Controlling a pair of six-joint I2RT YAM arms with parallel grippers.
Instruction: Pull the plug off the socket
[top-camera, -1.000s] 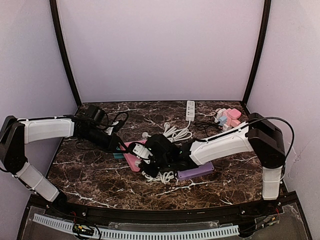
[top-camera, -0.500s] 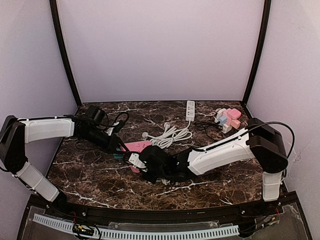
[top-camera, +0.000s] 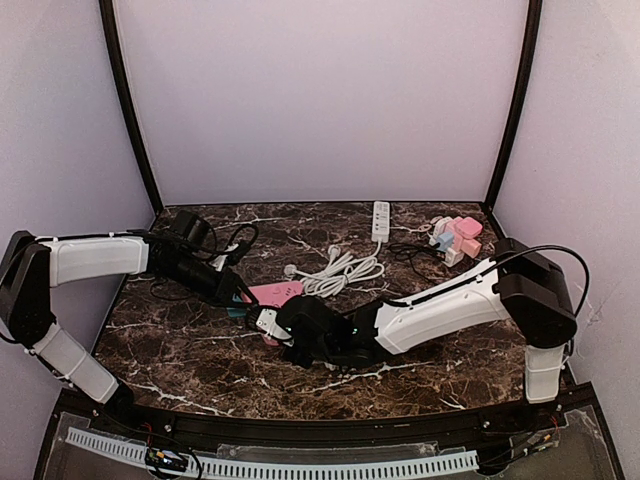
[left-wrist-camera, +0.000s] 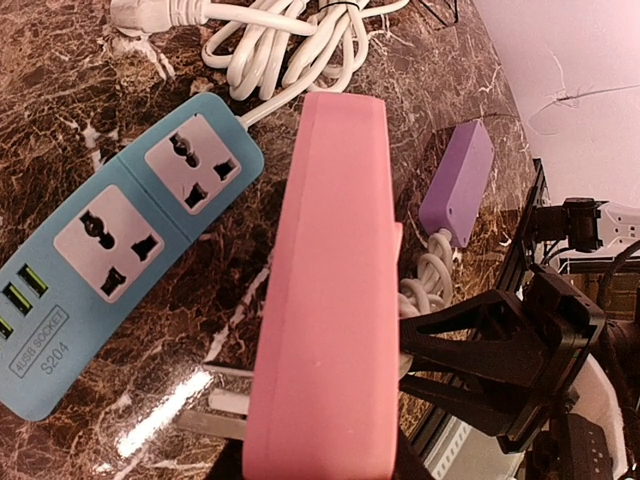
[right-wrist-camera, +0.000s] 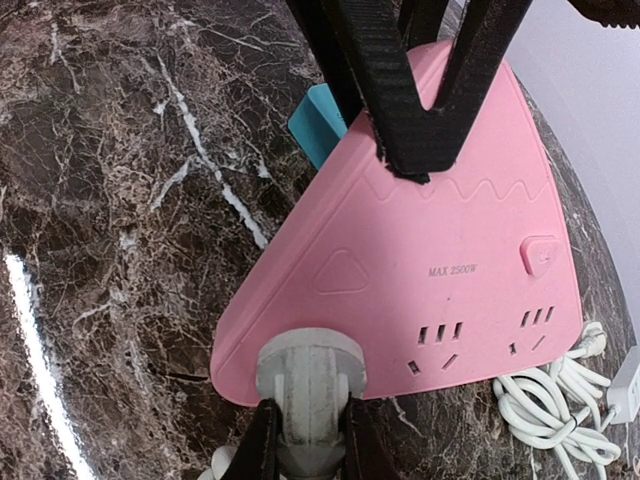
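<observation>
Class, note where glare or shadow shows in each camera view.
Left wrist view: white glare streak on the glossy brown marble tabletop beside the pink triangular socket block. Right wrist view: a thin glare line at left. Top external view: even, soft light.

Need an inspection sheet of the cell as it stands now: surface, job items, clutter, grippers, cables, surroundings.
Surface: dark marble tabletop, with glare streaks.
Job's things: pink socket block; grey plug at one corner of it. Cannot tell whether the pins are seated.
Clutter: blue power strip beside the block; purple power strip; white power strip and pink and white adapters at the back.
Grippers: left gripper, jaws shut on the pink socket block; right gripper, jaws shut on the grey plug.
Cables: white cable coil lying loose behind the block.
Surroundings: plain lilac walls; black frame posts.
</observation>
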